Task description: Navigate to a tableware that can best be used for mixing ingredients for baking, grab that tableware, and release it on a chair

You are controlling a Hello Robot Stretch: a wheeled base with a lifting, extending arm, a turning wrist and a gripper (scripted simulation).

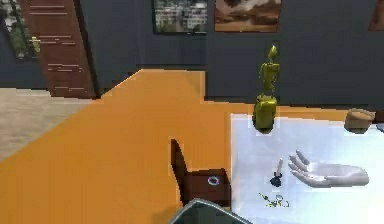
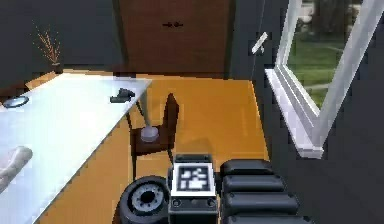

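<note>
On the seat of the chair (image 2: pixel 172 112) beside the tabletop (image 2: pixel 70 125) sat what I took for a small pale bowl (image 2: pixel 150 132), lying straight out beyond the tool (image 2: pixel 145 198), and I couldn't tell whether the tool held anything.

A white worktop (image 1: pixel 255 150) carries a gold statue (image 1: pixel 266 90), a white hand sculpture (image 1: pixel 325 170) and a brown vessel (image 1: pixel 360 120) (far corner), a wooden chair (image 1: pixel 195 182) beside it.

Glossy gold-toned statue (image 1: pixel 267 90) and smooth white hand sculpture (image 1: pixel 330 172) on matt pale counter (image 1: pixel 300 135); dark wooden chair (image 1: pixel 180 165); panelled wood door (image 1: pixel 60 45).
</note>
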